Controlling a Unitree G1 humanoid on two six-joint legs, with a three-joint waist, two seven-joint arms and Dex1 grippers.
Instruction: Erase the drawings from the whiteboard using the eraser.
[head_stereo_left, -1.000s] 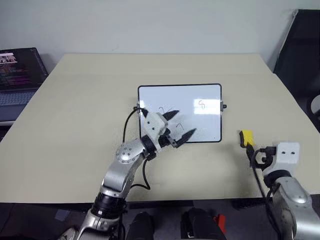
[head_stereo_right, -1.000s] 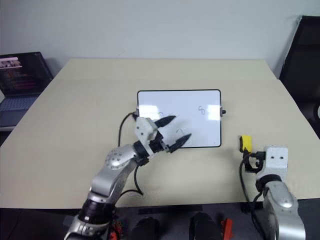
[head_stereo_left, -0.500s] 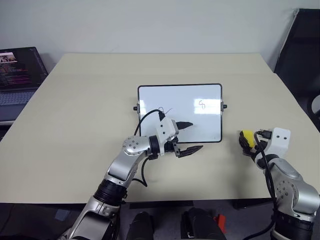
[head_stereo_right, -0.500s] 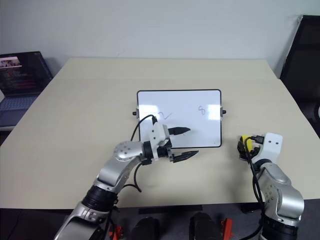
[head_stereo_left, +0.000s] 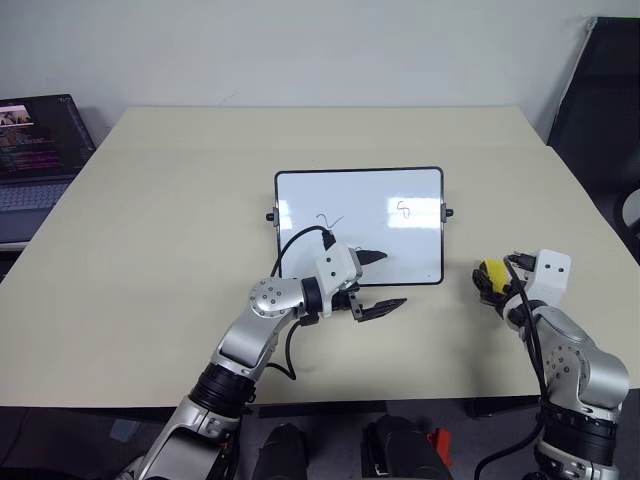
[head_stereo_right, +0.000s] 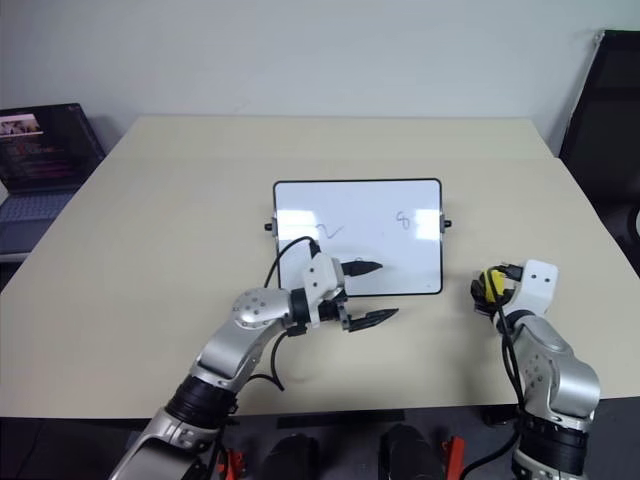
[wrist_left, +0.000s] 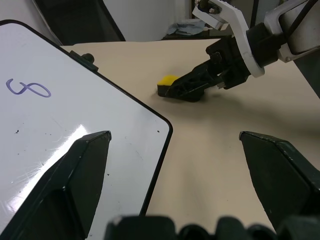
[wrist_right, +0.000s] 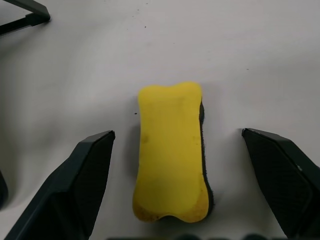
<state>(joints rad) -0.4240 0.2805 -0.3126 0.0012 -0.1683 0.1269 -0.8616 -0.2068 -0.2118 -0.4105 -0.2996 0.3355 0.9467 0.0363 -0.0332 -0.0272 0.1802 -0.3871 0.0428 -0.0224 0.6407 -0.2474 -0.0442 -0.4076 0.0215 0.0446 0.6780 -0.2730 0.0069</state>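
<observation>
The whiteboard (head_stereo_left: 360, 195) lies flat mid-table with the drawings on it: a wavy tick (head_stereo_left: 328, 220) and an S-like curl (head_stereo_left: 403, 209) show. My left gripper (head_stereo_left: 378, 281) hovers open over the board's near edge, pointing right, and covers part of the board. The eraser (head_stereo_left: 490, 271), a small yellow block with a dark underside, lies on the table right of the board. My right gripper (wrist_right: 177, 134) is open and straddles the eraser (wrist_right: 170, 150), one finger on each side with gaps between. In the left wrist view the right gripper (wrist_left: 182, 90) sits low at the eraser (wrist_left: 167, 81).
An open laptop (head_stereo_left: 35, 140) stands off the table's left side. A dark chair (head_stereo_left: 605, 100) stands at the far right. The beige table (head_stereo_left: 160, 220) has free room left of and behind the board. A black cable (head_stereo_left: 290, 245) loops off my left wrist.
My right gripper has moved forward and tipped down until its fingers stand on both sides of the eraser. My left gripper has sunk and swung right, off the board's middle toward its near edge.
</observation>
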